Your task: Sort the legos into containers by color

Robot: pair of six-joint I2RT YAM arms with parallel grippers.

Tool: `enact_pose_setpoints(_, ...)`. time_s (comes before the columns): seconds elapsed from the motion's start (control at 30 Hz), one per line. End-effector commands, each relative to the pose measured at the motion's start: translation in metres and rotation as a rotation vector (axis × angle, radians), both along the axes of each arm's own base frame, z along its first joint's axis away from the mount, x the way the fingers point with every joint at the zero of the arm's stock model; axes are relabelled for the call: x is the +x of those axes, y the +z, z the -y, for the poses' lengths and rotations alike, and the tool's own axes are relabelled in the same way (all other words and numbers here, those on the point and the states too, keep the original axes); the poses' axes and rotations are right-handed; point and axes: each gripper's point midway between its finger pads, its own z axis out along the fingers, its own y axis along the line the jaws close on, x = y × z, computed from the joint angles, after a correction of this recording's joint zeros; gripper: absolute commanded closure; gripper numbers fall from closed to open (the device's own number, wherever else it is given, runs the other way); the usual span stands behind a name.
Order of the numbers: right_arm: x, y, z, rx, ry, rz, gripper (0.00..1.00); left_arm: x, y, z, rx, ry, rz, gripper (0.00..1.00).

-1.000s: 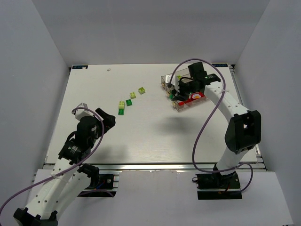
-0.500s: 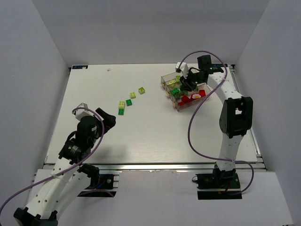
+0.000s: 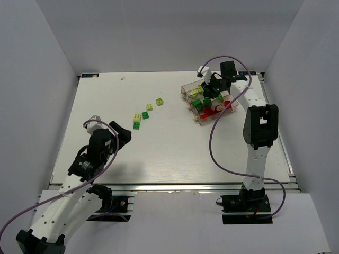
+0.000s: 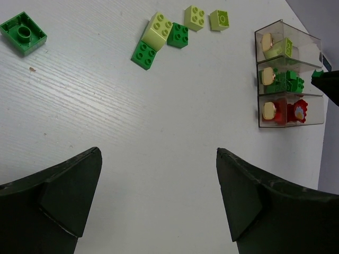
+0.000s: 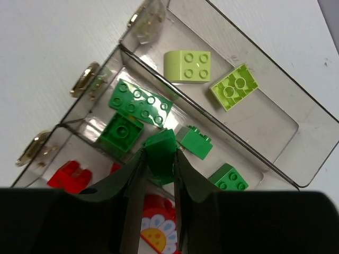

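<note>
The three joined clear containers (image 3: 186, 90) stand at the far right, also seen in the left wrist view (image 4: 288, 37). My right gripper (image 3: 208, 99) hovers over them, shut on a dark green lego (image 5: 160, 153) above the middle bin (image 5: 175, 119). That bin holds several dark green bricks (image 5: 140, 99). The far bin (image 5: 275, 121) holds two pale yellow-green bricks (image 5: 187, 65). The near bin holds red pieces (image 5: 69, 174). Several green and pale legos (image 3: 144, 115) lie loose mid-table (image 4: 159, 27). My left gripper (image 3: 125, 134) is open and empty (image 4: 159, 153), short of them.
A flat dark green square brick (image 4: 23, 34) lies upside down, left of the loose group. A red piece with a white and yellow flower (image 5: 153, 233) sits in the near bin. The right arm's purple cable (image 3: 212, 143) loops over the table's right side.
The right arm has straightened towards the far edge and its gripper now points down over the bins with the green brick. The left gripper has shifted slightly forward.
</note>
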Motion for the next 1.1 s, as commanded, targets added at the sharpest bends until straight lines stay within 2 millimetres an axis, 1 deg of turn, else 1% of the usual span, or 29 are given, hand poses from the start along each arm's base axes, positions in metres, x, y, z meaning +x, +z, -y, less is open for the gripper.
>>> enact_pose_setpoints(0.0,0.026,0.005,0.006,-0.012,-0.046,0.061,0.87,0.002,0.003,0.003,-0.009,-0.009,0.004,0.02)
enact_pose_setpoints(0.03,0.029,0.004,0.006,-0.013,-0.048,0.069,0.85,0.002,0.003,0.004,-0.011,-0.01,0.004,0.02)
enact_pose_setpoints(0.07,0.032,-0.002,0.006,-0.018,-0.05,0.063,0.84,0.002,0.003,0.003,-0.011,-0.008,0.003,0.02)
enact_pose_setpoints(0.1,0.036,-0.001,0.006,-0.02,-0.051,0.074,0.83,0.002,0.004,0.003,-0.013,-0.007,0.004,0.02)
enact_pose_setpoints(0.13,0.04,-0.005,0.006,-0.024,-0.056,0.075,0.81,0.002,0.003,0.003,-0.013,-0.005,0.003,0.02)
enact_pose_setpoints(0.2,0.044,-0.004,0.006,-0.026,-0.058,0.087,0.77,0.002,0.002,0.003,-0.014,-0.004,0.0,0.02)
enact_pose_setpoints(0.23,0.046,-0.006,0.007,-0.029,-0.064,0.086,0.73,0.002,0.002,0.003,-0.016,-0.003,0.0,0.02)
enact_pose_setpoints(0.27,0.047,-0.007,0.007,-0.025,-0.067,0.087,0.63,0.003,0.002,0.003,-0.018,0.0,0.0,0.02)
enact_pose_setpoints(0.3,0.046,-0.008,0.007,-0.025,-0.066,0.083,0.56,0.003,0.002,0.004,-0.016,-0.002,-0.003,0.02)
enact_pose_setpoints(0.33,0.045,-0.008,0.007,-0.026,-0.066,0.08,0.45,0.004,0.001,0.005,-0.015,-0.006,-0.002,0.02)
enact_pose_setpoints(0.43,0.042,-0.007,0.008,-0.021,-0.065,0.072,0.32,0.01,0.001,0.009,-0.005,-0.026,-0.001,0.02)
enact_pose_setpoints(0.5,0.039,0.003,0.008,0.011,-0.066,0.07,0.31,0.018,0.0,0.016,0.009,-0.055,-0.008,0.02)
enact_pose_setpoints(0.53,0.037,0.016,0.007,0.032,-0.066,0.08,0.3,0.021,0.0,0.018,0.031,-0.072,-0.01,0.02)
enact_pose_setpoints(0.6,0.033,0.032,0.009,0.065,-0.082,0.082,0.28,0.033,-0.001,0.024,0.078,-0.112,-0.026,0.02)
enact_pose_setpoints(0.63,0.029,0.054,0.009,0.08,-0.075,0.114,0.15,0.037,-0.001,0.027,0.098,-0.129,-0.032,0.04)
enact_pose_setpoints(0.67,0.021,0.06,0.007,0.097,-0.059,0.115,0.11,0.042,-0.001,0.029,0.117,-0.146,-0.034,0.06)
enact_pose_setpoints(0.7,0.014,0.069,0.006,0.103,-0.046,0.13,0.11,0.049,0.007,0.031,0.151,-0.167,-0.02,0.08)
enact_pose_setpoints(0.73,0.008,0.108,0.005,0.132,-0.033,0.232,0.11,0.057,-0.003,0.034,0.184,-0.183,-0.059,0.11)
enact_pose_setpoints(0.77,-0.009,0.094,0.003,0.16,-0.012,0.207,0.11,0.062,-0.006,0.034,0.209,-0.193,-0.08,0.18)
enact_pose_setpoints(0.8,-0.015,0.1,0.006,0.196,-0.021,0.228,0.11,0.069,-0.008,0.034,0.232,-0.199,-0.098,0.22)
enact_pose_setpoints(0.83,-0.02,0.14,0.005,0.29,-0.058,0.314,0.11,0.083,-0.013,0.038,0.275,-0.23,-0.132,0.26)
enact_pose_setpoints(0.87,-0.036,0.137,0.0,0.335,-0.013,0.287,0.11,0.088,-0.019,0.038,0.296,-0.243,-0.166,0.37)
enact_pose_setpoints(0.9,-0.05,0.132,-0.004,0.354,0.039,0.248,0.15,0.096,-0.023,0.036,0.31,-0.246,-0.19,0.44)
enact_pose_setpoints(0.93,-0.062,0.136,-0.007,0.375,0.095,0.217,0.39,0.109,-0.014,0.039,0.336,-0.27,-0.177,0.5)
enact_pose_setpoints(0.97,-0.09,0.127,-0.016,0.394,0.186,0.113,0.57,0.115,-0.037,0.041,0.366,-0.306,-0.256,0.55)
enact_pose_setpoints(1.0,-0.099,0.132,-0.019,0.401,0.222,0.095,0.76,0.123,-0.042,0.041,0.387,-0.318,-0.279,0.56)
enact_pose_setpoints(1.03,-0.112,0.134,-0.022,0.423,0.26,0.07,0.95,0.128,-0.047,0.041,0.431,-0.355,-0.3,0.56)
enact_pose_setpoints(1.07,-0.119,0.131,-0.022,0.429,0.258,0.046,0.97,0.138,-0.04,0.043,0.449,-0.373,-0.303,0.54)
